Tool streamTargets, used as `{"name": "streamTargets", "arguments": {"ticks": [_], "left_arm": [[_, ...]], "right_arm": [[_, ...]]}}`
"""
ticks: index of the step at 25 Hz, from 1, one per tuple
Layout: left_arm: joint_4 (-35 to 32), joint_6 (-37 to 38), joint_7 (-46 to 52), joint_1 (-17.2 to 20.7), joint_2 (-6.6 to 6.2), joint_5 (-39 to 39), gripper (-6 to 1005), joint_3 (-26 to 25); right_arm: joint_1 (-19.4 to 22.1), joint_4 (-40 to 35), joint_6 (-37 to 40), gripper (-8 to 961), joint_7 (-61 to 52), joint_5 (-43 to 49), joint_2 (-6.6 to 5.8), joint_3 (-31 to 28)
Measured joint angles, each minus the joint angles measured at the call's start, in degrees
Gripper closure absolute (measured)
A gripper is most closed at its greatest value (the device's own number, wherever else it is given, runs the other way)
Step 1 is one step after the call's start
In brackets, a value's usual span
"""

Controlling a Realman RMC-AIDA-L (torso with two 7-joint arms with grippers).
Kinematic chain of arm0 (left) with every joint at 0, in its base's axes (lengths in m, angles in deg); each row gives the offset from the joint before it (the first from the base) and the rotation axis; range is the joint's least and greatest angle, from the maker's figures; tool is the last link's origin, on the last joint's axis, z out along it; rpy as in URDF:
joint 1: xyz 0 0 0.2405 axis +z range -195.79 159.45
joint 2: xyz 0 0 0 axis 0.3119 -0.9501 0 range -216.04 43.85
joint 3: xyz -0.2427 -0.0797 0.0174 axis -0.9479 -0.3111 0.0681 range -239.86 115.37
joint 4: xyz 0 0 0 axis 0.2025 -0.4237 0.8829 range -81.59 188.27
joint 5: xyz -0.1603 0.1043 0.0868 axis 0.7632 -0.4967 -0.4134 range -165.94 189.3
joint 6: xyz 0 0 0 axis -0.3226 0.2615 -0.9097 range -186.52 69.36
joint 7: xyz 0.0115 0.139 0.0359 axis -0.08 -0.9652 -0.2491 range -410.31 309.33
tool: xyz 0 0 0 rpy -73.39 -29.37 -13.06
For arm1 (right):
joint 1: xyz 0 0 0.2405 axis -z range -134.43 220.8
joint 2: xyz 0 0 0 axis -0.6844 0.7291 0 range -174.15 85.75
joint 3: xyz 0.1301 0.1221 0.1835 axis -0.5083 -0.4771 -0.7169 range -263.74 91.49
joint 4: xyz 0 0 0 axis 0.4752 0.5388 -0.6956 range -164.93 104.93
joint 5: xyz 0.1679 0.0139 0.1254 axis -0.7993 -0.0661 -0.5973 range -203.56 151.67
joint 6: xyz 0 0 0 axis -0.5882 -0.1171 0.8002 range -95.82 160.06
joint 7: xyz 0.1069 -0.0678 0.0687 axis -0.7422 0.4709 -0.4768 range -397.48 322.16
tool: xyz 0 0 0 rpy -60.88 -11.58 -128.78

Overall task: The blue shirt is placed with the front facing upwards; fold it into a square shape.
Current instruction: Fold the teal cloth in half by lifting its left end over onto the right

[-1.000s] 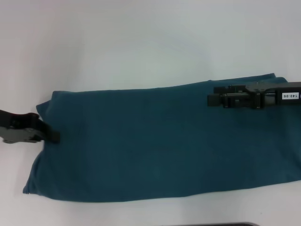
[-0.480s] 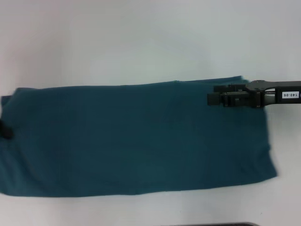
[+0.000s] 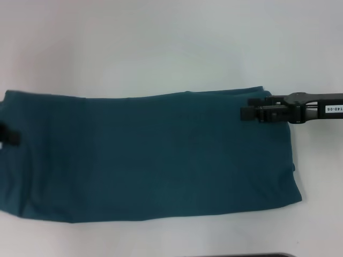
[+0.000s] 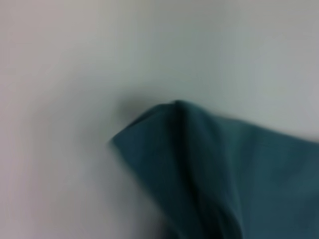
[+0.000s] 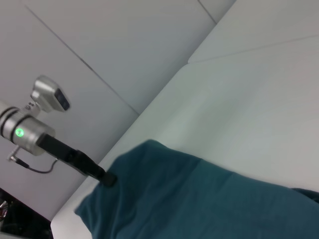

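Observation:
The blue shirt (image 3: 150, 155) lies as a long teal band across the white table, with no lettering showing. My left gripper (image 3: 10, 138) is at the picture's far left edge, shut on the shirt's left end. In the right wrist view that left gripper (image 5: 107, 178) holds the cloth's (image 5: 199, 199) edge pulled up into a low peak. The left wrist view shows only a raised fold of the shirt (image 4: 239, 169). My right gripper (image 3: 247, 113) reaches in from the right over the shirt's far right corner.
The white table (image 3: 161, 48) stretches bare beyond the shirt. A dark object (image 3: 257, 255) peeks in at the near edge. In the right wrist view the table's edge (image 5: 149, 112) meets grey wall panels, with the left arm's silver wrist (image 5: 25, 132) beside it.
The shirt has slid to the left. My left gripper has moved left with its end, almost out of view. The right gripper has barely moved.

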Motion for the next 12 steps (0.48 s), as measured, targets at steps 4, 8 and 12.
{"name": "streamTargets", "arguments": {"ticks": [4,8,12], "left_arm": [[1.2,7.1,0.8,0.1,0.22,10.0,933,-0.3],[1.7,9.2,4.9,0.1,1.82,18.6,933,4.6],[2.2,9.3,7.2,-0.2,4.23,25.5,934,9.3]], "right_arm": [[0.0,0.2,0.0,182,0.0,0.1,-0.39,0.2],[0.0,0.3,0.0,183,-0.1,0.1,-0.67,0.3],[0.0,0.3,-0.1,184,-0.1,0.1,-0.77,0.3]]}}
